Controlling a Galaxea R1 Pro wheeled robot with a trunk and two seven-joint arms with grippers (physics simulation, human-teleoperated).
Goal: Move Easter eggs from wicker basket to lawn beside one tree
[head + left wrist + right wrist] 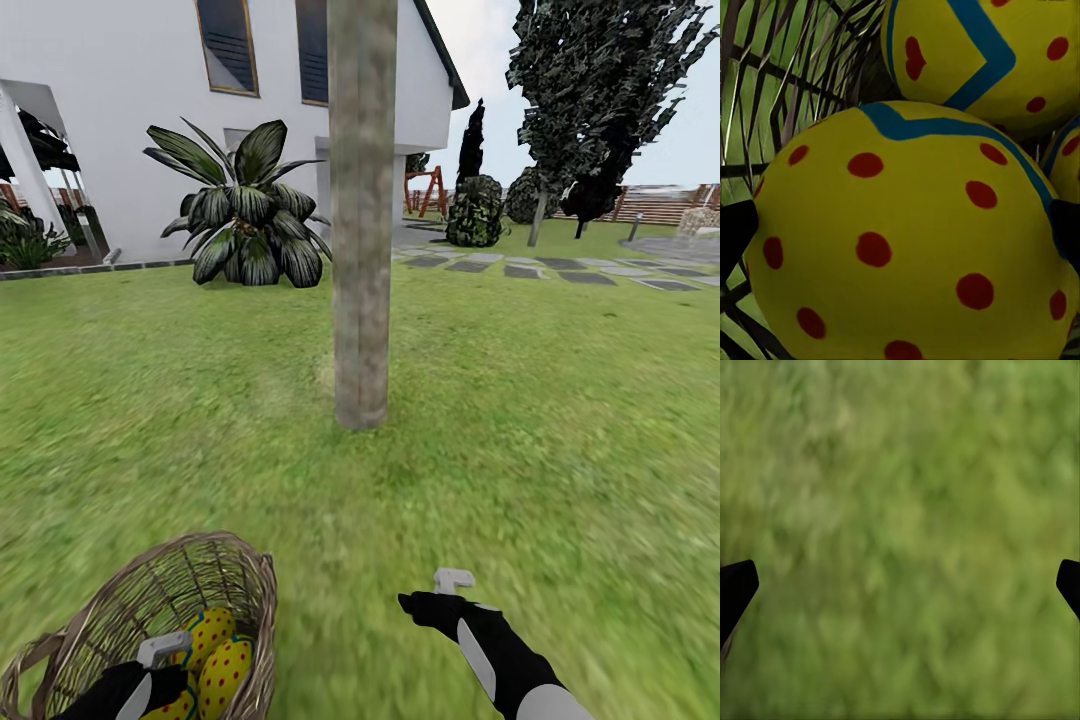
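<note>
An Easter egg (907,232) inside the wicker basket (120,610) is flanked by the left gripper (900,232), fingers apart. Smooth and round, it is best gripped at its widest girth. The right gripper (900,585) is held spread over the lawn (900,472).

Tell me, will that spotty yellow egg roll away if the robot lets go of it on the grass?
Probably a little. The Easter egg looks round and smooth, so it could roll or slip between the fingers on either side of it. The lawn looks flat near the tree, so it likely stops soon. Its shell looks hard, not squishy.
</note>
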